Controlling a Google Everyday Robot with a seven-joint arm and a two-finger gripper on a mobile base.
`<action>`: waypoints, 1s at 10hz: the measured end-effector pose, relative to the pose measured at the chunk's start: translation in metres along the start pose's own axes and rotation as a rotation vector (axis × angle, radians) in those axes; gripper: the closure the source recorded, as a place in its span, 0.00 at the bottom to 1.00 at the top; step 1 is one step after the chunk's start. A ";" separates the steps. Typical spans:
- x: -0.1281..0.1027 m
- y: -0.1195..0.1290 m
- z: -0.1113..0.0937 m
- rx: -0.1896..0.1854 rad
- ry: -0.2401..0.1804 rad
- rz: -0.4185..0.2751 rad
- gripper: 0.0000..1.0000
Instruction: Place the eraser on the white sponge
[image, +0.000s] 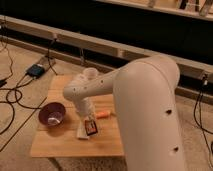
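Observation:
The eraser (91, 127), a small black block with red-orange edging, sits at the tip of my gripper (88, 121). The gripper reaches down from the white arm over the middle of the wooden table (60, 144) and is shut on the eraser. The eraser is at the right edge of the white sponge (81, 132), a flat off-white pad lying on the table. The arm and the eraser hide part of the sponge. I cannot tell whether the eraser touches the sponge.
A purple bowl (52, 114) stands on the table left of the sponge. An orange carrot (103, 114) lies just right of the gripper. Cables and a small box (36, 70) lie on the floor to the left. A low ledge runs behind the table.

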 end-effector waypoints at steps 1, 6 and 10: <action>0.004 0.010 0.001 -0.003 -0.004 -0.005 1.00; 0.017 0.040 0.010 -0.023 -0.011 -0.021 0.74; 0.012 0.028 0.009 -0.009 -0.036 0.011 0.36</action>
